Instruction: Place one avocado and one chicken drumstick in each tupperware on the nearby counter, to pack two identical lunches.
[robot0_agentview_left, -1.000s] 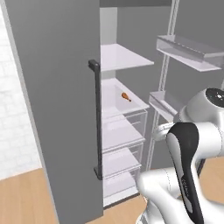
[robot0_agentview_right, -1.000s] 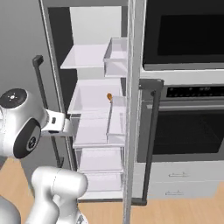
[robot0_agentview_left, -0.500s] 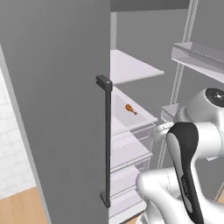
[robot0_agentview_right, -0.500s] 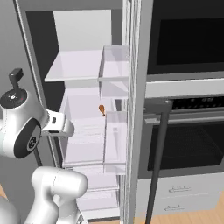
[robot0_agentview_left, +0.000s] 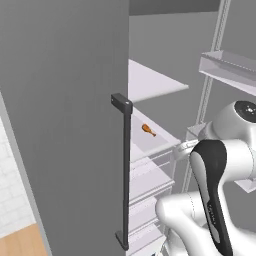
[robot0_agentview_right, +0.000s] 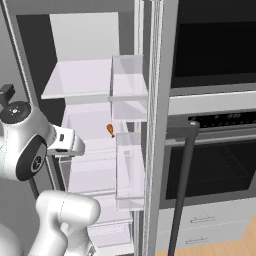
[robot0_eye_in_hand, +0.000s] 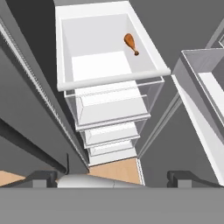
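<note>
Hand view, looking into the open fridge: one chicken drumstick (robot0_eye_in_hand: 130, 43) lies on a white shelf (robot0_eye_in_hand: 100, 65) near its back right corner, bone end toward the front edge. Our gripper (robot0_eye_in_hand: 112, 177) is spread wide, empty and well short of it. To do this step well, we should reach in over the shelf's front edge, line the fingers across the meaty end, and close only once they straddle it, keeping clear of the door bins (robot0_agentview_right: 129, 95).

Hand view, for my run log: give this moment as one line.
stage: approaching fridge | target: orange-brown chicken drumstick lying on white fridge shelf | gripper: open, empty, apart from drumstick
</note>
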